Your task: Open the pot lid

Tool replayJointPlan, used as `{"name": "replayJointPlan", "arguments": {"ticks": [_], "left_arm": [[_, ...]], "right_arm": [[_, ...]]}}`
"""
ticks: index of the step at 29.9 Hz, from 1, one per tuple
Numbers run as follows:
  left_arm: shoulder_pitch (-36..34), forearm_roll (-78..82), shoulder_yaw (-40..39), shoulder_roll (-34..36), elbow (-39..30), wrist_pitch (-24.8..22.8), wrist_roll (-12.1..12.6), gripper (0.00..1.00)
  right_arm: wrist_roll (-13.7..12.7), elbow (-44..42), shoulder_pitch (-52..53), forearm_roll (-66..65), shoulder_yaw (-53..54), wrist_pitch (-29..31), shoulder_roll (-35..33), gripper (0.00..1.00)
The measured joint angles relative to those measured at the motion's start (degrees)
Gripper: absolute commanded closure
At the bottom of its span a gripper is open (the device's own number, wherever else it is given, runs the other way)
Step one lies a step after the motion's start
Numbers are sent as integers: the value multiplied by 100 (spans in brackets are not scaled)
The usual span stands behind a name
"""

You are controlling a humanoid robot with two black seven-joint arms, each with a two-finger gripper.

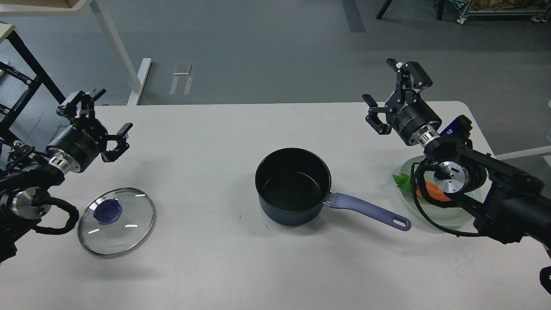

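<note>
Pot stands uncovered at desk centre, black interior exposed, steel rim visible; its lavender handle points right and slightly near, hole at its end. Lid lies flat on the desk well apart from the pot, at near left, knob up; the white marks on the glass are too small to read as lettering. Left tool hangs above the desk just far-left of the lid, fingers spread, grasping nothing; pale print on its black body is illegible. Right tool is raised over the far right of the desk, fingers likewise spread and empty; small white text on its housing cannot be read. Under the right arm sits a pale green glass plate carrying a green leaf and an orange piece, partly hidden by the wrist.
</note>
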Motion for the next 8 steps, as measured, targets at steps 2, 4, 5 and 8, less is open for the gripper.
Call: {"name": "replayJointPlan", "arguments": {"ticks": [2, 4, 5, 8], "left_arm": [[23, 0, -124, -111, 84, 0, 206, 1], [27, 1, -290, -223, 160, 0, 386, 0], [28, 3, -385, -278, 186, 0, 436, 1], [29, 4, -688, -375, 222, 0, 467, 0]], "right_arm": [[0, -122, -24, 110, -29, 245, 70, 0], [0, -169, -75, 128, -43, 370, 93, 0], [0, -176, -97, 129, -49, 402, 101, 0], [0, -179, -114, 129, -68, 443, 113, 0]]}}
